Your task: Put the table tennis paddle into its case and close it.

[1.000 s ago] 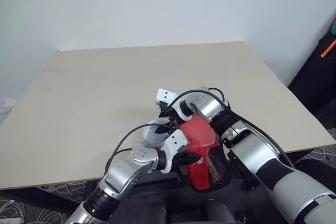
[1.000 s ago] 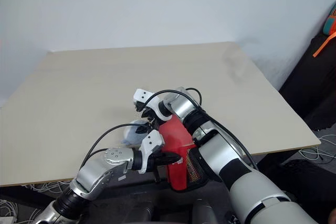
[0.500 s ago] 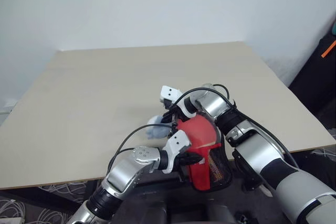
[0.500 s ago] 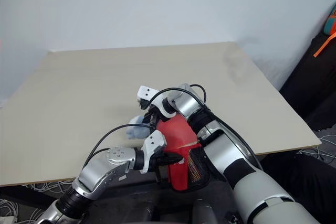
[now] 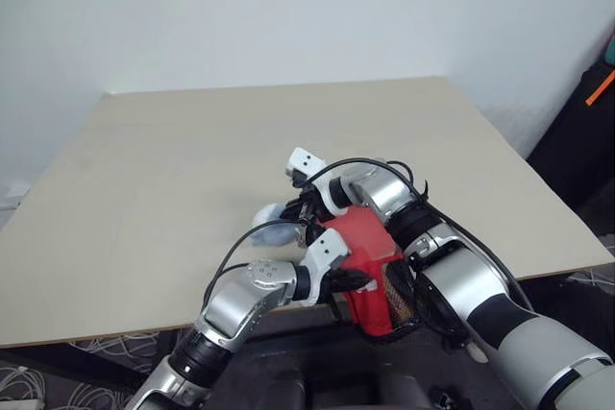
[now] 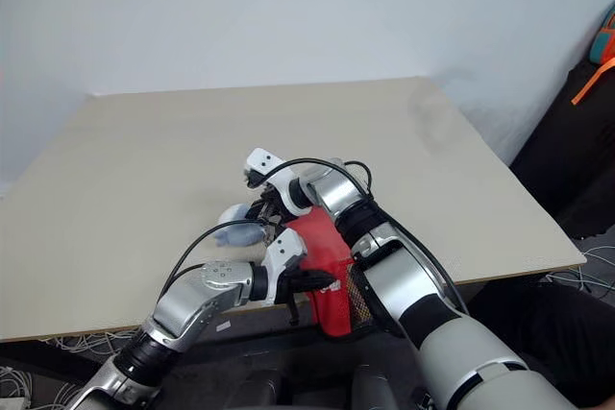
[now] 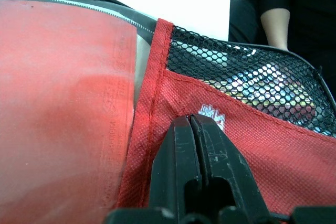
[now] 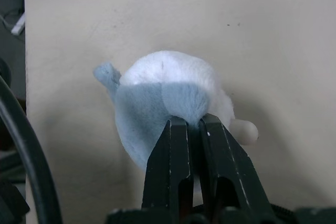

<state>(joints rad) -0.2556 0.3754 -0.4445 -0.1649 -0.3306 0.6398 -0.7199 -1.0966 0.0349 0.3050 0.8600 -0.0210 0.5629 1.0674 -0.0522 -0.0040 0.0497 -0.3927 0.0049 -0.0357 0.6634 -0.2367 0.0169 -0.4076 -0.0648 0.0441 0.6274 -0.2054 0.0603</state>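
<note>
The red fabric case [image 5: 370,256] with its black mesh patch [image 7: 247,72] lies at the table's front edge, partly hanging over it. My left gripper [image 7: 195,124] is shut on the case's red fabric just below the white print. A smooth red surface [image 7: 58,103] shows under the case's clear panel. I cannot tell whether it is the table tennis paddle. Just beyond the case, my right gripper [image 8: 193,121] is shut on the fur of a small pale blue-grey plush lump [image 8: 168,87] that rests on the table.
The beige table [image 5: 173,160] stretches wide behind and to the left of the arms. Dark gear with an orange strap [image 5: 601,93] stands past the table's right edge. A person's forearm in a black sleeve [image 7: 273,19] is near the case.
My right gripper has closed on the plush lump, and the lump has shifted a little left and away from the front edge. The left gripper keeps its hold on the case.
</note>
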